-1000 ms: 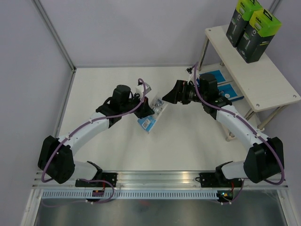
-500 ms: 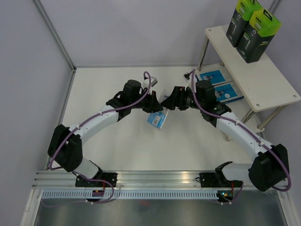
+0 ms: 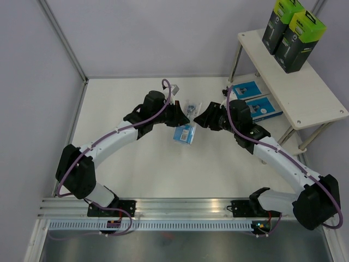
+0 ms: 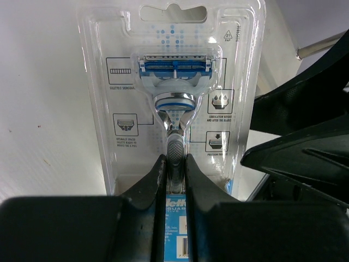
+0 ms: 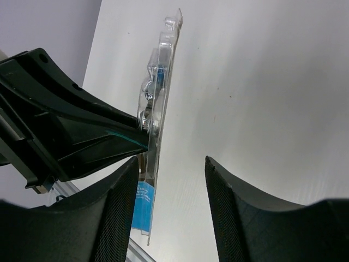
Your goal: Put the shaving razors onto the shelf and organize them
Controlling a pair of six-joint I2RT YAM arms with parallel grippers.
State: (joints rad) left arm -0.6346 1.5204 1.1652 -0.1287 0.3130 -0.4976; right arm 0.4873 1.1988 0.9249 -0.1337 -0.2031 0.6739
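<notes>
While our left gripper [image 4: 174,164] pinches the blister pack [image 4: 174,82], our right gripper [image 5: 172,164] stands with jaws apart.

The left jaws are clenched on the bulge over the razor's handle, just above the blue card. The right jaws are parted with nothing between them, the pack's thin edge just ahead. The pack hangs between the two arms over the middle of the table [image 3: 163,169], well apart from the shelf [image 3: 305,93]. We judge it light, its clear plastic slick and springy and likely to twist in a pinch. We would take the moulded bulge or the stiffer card end, squeezing gently across its flat faces.
</notes>
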